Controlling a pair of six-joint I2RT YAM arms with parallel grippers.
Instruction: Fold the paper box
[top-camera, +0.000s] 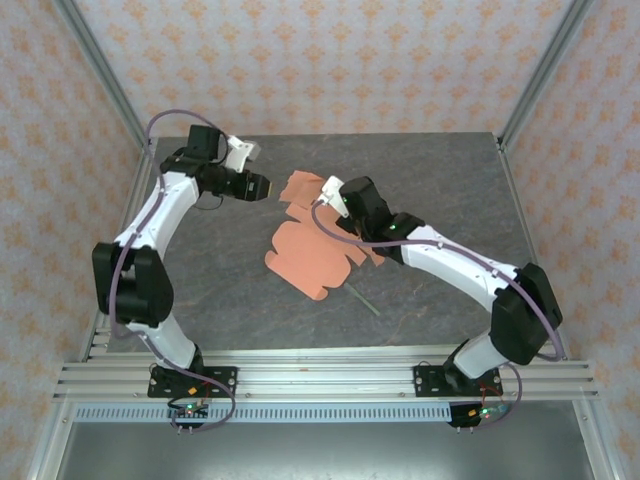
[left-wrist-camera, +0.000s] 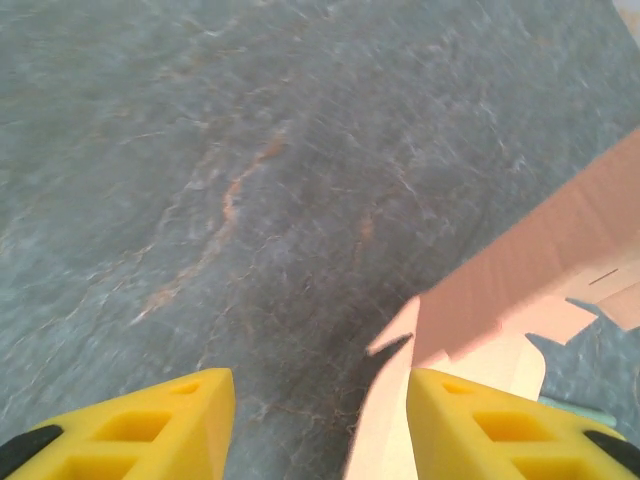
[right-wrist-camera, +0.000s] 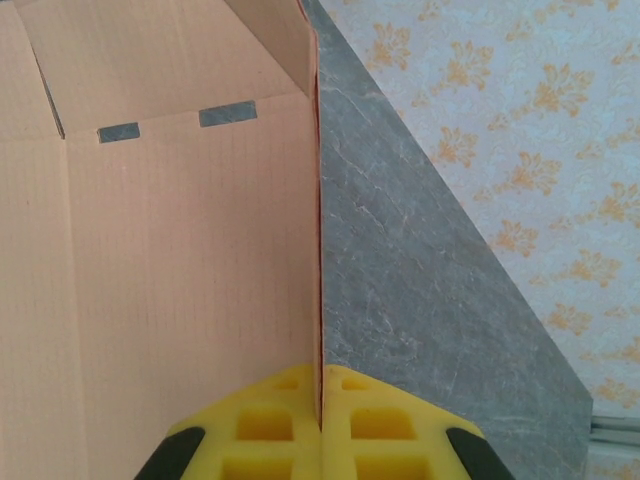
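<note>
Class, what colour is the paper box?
Salmon-orange; the paper box shows best in the right wrist view.

The salmon paper box (top-camera: 312, 258) lies partly unfolded in the middle of the grey counter (top-camera: 450, 180), its far flaps lifted. The right end effector (top-camera: 327, 192) meets the raised card. The left end effector (top-camera: 264, 186) hangs just beside those flaps. A thin greenish stick (top-camera: 363, 300) lies by the sheet's near right edge.

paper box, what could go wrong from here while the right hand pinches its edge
1. The right hand pinches only a thin raised edge of the paper box; a pull could slip it free or tear the card.
2. The left hand is open with part of the card just beside it; closing now might crease the wrong panel.
</note>
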